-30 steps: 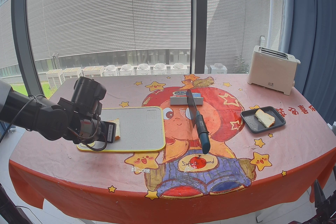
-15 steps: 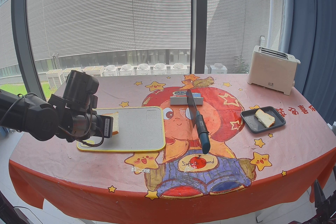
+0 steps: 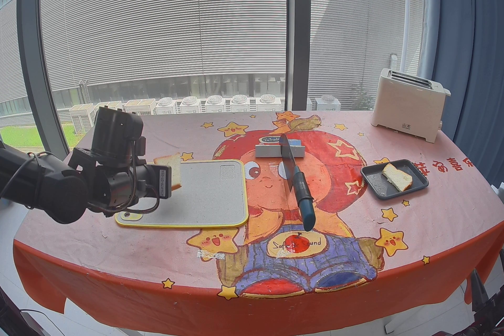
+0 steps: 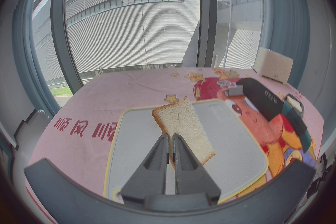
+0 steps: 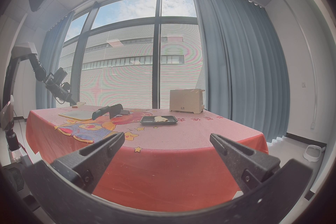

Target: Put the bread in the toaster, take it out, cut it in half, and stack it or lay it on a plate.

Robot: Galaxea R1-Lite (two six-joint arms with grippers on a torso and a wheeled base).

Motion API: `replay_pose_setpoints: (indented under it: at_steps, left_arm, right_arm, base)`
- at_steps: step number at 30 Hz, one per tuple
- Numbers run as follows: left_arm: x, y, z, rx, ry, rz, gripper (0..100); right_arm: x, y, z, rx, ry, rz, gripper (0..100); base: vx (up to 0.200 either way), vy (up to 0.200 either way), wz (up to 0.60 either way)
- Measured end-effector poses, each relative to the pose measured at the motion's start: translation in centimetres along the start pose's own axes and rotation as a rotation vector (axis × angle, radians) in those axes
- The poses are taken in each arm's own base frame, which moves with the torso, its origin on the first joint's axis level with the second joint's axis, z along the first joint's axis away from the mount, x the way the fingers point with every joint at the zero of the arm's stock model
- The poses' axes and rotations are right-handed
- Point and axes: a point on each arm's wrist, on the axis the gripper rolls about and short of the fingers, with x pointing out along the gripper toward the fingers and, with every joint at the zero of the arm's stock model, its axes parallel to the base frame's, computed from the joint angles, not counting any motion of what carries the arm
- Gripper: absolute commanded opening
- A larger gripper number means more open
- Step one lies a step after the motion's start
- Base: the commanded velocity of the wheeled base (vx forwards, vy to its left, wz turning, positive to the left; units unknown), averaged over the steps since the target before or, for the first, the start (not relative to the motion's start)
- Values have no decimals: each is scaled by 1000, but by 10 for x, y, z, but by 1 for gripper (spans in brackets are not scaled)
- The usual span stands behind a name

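My left gripper (image 3: pixel 169 181) is shut on a half slice of bread (image 3: pixel 172 167) and holds it in the air over the left end of the cutting board (image 3: pixel 210 192). In the left wrist view the bread (image 4: pixel 183 125) stands on edge between the closed fingers (image 4: pixel 159 158), above the board (image 4: pixel 231 144). Another bread piece (image 3: pixel 397 177) lies on the dark plate (image 3: pixel 379 185) at the right. The cream toaster (image 3: pixel 409 103) stands at the back right. My right gripper (image 5: pixel 167 137) hangs open and holds nothing, off the table's near side.
A big knife (image 3: pixel 296 179) with a blue handle leans on a grey holder (image 3: pixel 280 149) in the middle of the table, blade toward the window. The board's surface under the bread is bare. A pink cloth with a red-orange border (image 3: pixel 157 258) covers the table.
The left gripper has risen with the bread, lifting it off the cutting board and a little toward the window. Knife, plate and toaster have not moved.
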Motion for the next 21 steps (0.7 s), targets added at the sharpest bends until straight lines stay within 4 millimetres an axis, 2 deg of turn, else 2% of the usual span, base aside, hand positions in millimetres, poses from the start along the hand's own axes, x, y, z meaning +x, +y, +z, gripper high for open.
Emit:
replay_pose_setpoints:
  at_steps: [9, 15, 21]
  left_arm:
    - [-12, 7, -20, 104, 55, -17, 0]
    - [-19, 9, -20, 108, 42, -15, 0]
    - [-27, 11, -17, 98, 16, -31, 0]
  right_arm:
    - [0, 0, 0, 0, 0, 1, 100]
    - [0, 0, 0, 0, -1, 1, 100]
    - [0, 0, 0, 0, -1, 1, 100]
  base:
    - [0, 0, 0]
    - [0, 0, 0]
    - [-200, 0, 0]
